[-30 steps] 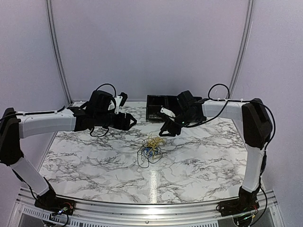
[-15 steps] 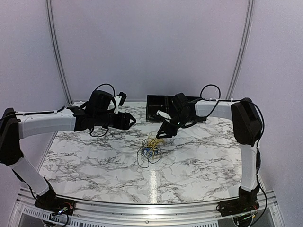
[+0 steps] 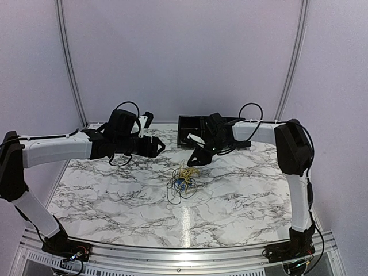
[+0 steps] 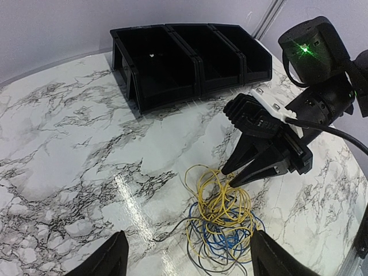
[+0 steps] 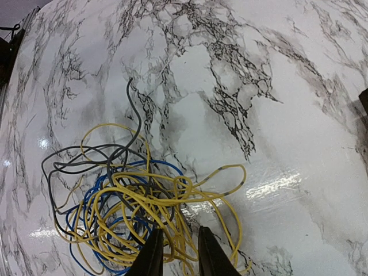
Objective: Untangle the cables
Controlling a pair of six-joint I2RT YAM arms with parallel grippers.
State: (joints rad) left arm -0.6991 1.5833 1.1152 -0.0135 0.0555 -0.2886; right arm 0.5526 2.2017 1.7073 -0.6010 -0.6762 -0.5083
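Note:
The cables lie in one tangle on the marble table. In the left wrist view the yellow cable loops over the blue cable, and the black cable trails left. My right gripper is tipped down at the tangle's far edge, narrowly open. In the right wrist view its tips straddle strands of the yellow cable, beside the blue cable and black cable. My left gripper hovers wide open and empty above and left of the tangle, with its tips at the frame bottom.
A black three-compartment bin stands at the back of the table, behind the right gripper; it also shows in the left wrist view. The right gripper's body hangs just over the tangle's far side.
My right gripper has moved left and down, from right of the tangle to its far edge, over yellow strands. My left arm has hardly moved.

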